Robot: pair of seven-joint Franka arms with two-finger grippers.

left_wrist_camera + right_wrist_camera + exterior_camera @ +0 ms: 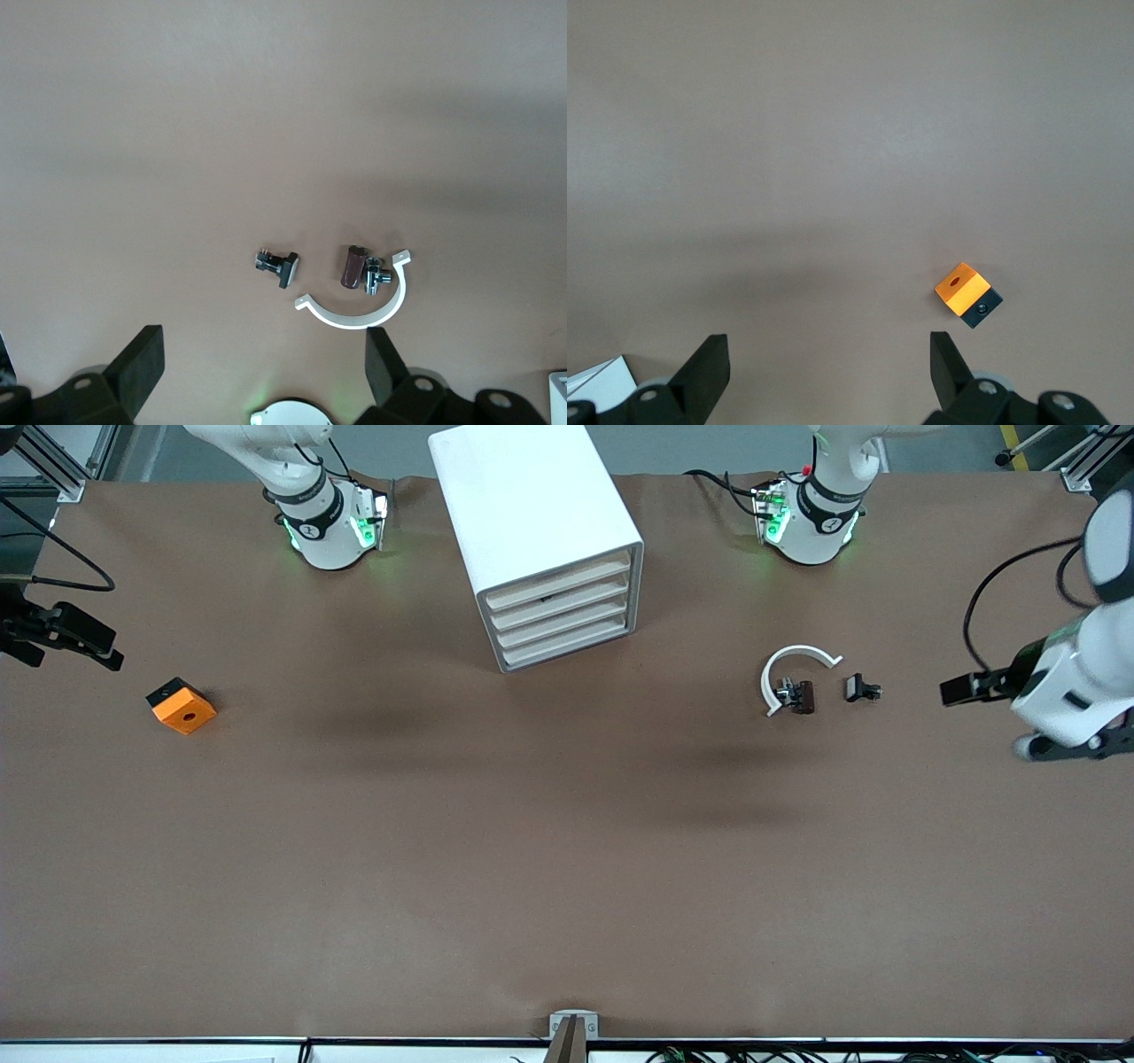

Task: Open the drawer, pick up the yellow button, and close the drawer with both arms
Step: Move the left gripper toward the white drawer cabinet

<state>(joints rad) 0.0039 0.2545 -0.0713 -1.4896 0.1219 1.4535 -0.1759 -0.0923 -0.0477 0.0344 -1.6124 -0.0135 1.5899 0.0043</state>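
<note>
The white drawer cabinet (540, 540) stands at the back middle of the table, between the two arm bases. Its stacked drawers (563, 615) are all shut. The button is not in view. My left gripper (263, 363) is open and empty. It is held high over the left arm's end of the table (1076, 748), above the small black clips. My right gripper (828, 363) is open and empty, high over the right arm's end of the table near the orange block. In the front view it is mostly past the picture's edge.
An orange square block (182, 705) with a black side lies toward the right arm's end and shows in the right wrist view (967, 294). A white curved piece (788, 669) and two black clips (802, 695) (859, 688) lie toward the left arm's end.
</note>
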